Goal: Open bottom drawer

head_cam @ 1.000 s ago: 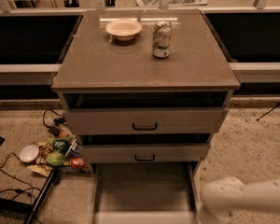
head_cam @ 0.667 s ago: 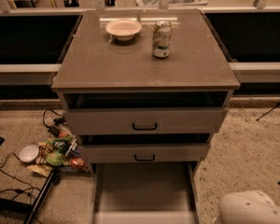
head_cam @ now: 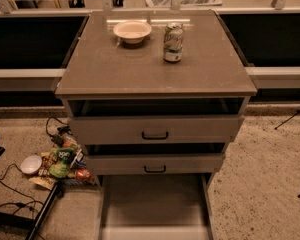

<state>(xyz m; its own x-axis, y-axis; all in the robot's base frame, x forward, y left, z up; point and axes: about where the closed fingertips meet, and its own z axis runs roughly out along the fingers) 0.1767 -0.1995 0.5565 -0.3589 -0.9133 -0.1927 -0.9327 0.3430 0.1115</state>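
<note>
The grey cabinet (head_cam: 155,69) has three drawers. The bottom drawer (head_cam: 154,204) is pulled far out toward the camera, and its plain flat grey inside shows; its front panel lies at the lower edge and its handle is not visible. The middle drawer (head_cam: 155,163) and the top drawer (head_cam: 155,129) stand slightly out, each with a small black bar handle. The gripper is out of view; no part of the arm shows.
A pale bowl (head_cam: 132,31) and a drink can (head_cam: 173,42) stand on the cabinet top. A pile of snack packets (head_cam: 62,161), a small white bowl (head_cam: 30,164) and black cables (head_cam: 10,184) lie on the carpet at the left. A thin black leg (head_cam: 292,118) slants at right.
The white arm at the lower right has withdrawn downward and left the view. The drawers have not moved.
</note>
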